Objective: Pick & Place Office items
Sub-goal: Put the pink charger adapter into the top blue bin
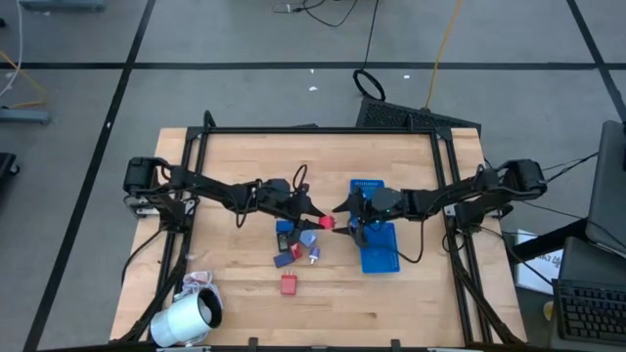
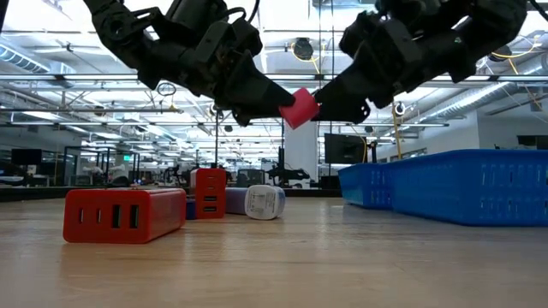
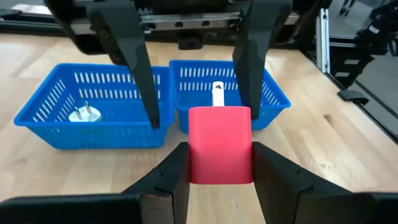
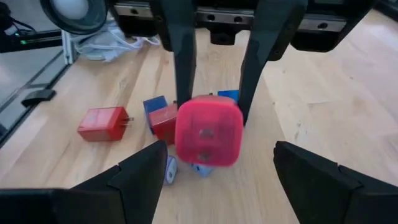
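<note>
A pink-red block (image 3: 219, 140) hangs above the table's middle, with my left gripper (image 1: 317, 217) shut on it. My right gripper (image 1: 344, 208) faces it from the table's right side. It is open, and its fingers (image 4: 134, 180) stand wide on either side of the block (image 4: 207, 130) without touching it. Below lie other office items: a red block (image 1: 290, 284), a second red one (image 4: 163, 122), a blue one (image 4: 154, 104) and a white-and-blue piece (image 2: 261, 202). A white plug (image 3: 84, 114) lies in one blue tray (image 1: 381, 256). My left gripper pinches the pink-red block by two opposite sides (image 3: 194, 163) between its two fingers. The fingers come almost level from the table's left, slanting a little down. The block's far end (image 2: 301, 106) sticks out past the fingertips toward my right gripper. It is lifted clear of the table.
Two blue trays lie end to end under my right arm, right of centre. A big white roll (image 1: 186, 321) lies at the near left corner. The loose pieces cluster on the wood just below and left of the two grippers.
</note>
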### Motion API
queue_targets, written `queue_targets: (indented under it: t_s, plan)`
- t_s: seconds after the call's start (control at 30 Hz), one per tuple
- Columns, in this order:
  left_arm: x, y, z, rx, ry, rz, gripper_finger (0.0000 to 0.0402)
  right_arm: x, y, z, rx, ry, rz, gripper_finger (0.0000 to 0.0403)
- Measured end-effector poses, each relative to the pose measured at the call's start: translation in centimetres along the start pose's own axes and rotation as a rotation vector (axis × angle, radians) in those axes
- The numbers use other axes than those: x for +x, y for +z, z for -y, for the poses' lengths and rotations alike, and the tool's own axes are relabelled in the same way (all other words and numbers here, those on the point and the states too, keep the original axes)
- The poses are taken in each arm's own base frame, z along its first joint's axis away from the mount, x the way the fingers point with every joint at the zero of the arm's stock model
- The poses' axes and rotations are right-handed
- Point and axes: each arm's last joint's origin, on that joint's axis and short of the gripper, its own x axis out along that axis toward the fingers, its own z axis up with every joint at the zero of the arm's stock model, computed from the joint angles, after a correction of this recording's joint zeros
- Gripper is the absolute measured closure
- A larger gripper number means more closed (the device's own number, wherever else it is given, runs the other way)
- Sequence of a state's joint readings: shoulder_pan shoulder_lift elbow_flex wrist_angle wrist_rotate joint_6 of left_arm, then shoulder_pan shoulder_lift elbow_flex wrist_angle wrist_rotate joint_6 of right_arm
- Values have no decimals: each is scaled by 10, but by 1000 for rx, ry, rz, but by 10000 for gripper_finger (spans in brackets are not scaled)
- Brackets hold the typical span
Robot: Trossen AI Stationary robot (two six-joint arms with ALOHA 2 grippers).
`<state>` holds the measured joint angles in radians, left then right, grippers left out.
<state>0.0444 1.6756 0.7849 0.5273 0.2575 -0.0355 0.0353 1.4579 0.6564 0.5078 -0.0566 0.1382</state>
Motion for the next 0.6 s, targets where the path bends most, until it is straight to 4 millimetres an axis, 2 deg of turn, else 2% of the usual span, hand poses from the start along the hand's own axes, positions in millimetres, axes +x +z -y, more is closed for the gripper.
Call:
queue_targets:
  t_s: [0.23, 0.6]
  plan:
    - [0, -1, 0, -4, 10, -5, 264, 18, 9, 0, -19, -2, -12, 125]
    - [0, -2, -1, -2, 25, -24, 264, 17, 9, 0, -18, -6, -42, 167]
